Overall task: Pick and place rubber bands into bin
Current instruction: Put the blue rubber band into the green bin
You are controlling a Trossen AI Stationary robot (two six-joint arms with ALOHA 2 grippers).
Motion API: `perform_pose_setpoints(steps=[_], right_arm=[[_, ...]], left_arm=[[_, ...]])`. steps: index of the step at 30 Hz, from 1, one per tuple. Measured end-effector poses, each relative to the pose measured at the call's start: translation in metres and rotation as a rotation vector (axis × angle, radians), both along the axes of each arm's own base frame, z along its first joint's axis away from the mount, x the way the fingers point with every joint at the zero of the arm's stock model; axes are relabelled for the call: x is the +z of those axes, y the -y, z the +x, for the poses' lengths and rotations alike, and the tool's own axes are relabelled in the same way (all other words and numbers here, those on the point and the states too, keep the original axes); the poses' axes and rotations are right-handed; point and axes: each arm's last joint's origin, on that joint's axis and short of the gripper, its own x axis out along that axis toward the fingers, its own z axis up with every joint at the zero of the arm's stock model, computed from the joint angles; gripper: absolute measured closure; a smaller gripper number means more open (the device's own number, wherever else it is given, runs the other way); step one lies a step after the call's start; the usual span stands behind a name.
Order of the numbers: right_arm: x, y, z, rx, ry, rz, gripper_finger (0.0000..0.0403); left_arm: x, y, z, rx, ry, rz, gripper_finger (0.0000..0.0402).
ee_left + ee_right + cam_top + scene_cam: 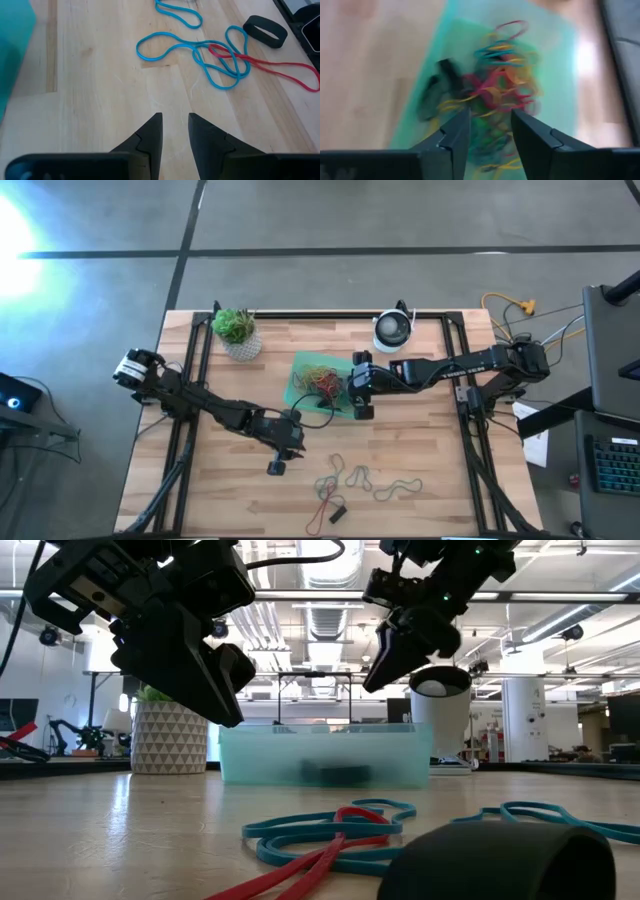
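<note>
Overhead, the right claw (358, 387) hangs above the bin (300, 376), at its edge nearest the right arm. Its wrist view shows two dark fingers (455, 137) parted with a clear gap and nothing between them — released, with the heap of bands (492, 87) lying in the green tray straight below. That heap is a tangle of red, yellow, orange, green and dark loops; the picture is smeared, so single bands are hard to tell apart.

The left claw (283, 442) sits over bare wood near the middle of the tabletop (420, 450), between the bin and the loose bands. Its fingers (150, 132) stand slightly apart, holding nothing, pointed toward the loose loops farther on.

Those loose bands (345, 480) lie on the tabletop toward its front edge, well apart from the bin. From the left wrist they show as several blue-green loops (170, 47) overlapping, a long red band (270, 65) crossing one of them, and a wide black band (265, 31) just beside the red one. In the low view the red band (330, 840) lies across the teal ones, with the black band (500, 860) close to the camera.

A small plant pot (238, 332) and a round white device (393, 330) stand near the far edge.
</note>
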Motion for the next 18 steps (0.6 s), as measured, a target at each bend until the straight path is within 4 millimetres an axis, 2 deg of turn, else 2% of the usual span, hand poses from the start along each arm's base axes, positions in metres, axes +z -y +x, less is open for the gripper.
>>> perform_pose_setpoints(steps=[4,8,18], right_arm=[[0.000,-0.014,-0.005,0.127,-0.046,0.114,0.0252],[-0.004,-0.036,-0.012,0.201,-0.116,0.234,0.0252],[-0.014,-0.114,-0.036,0.283,-0.211,0.350,0.0270]], left_arm=[[0.000,0.000,0.000,0.001,0.000,0.002,0.0324],[0.000,0.000,0.000,-0.009,0.007,0.020,0.0324],[-0.001,-0.003,-0.003,0.004,-0.020,0.085,0.0324]])
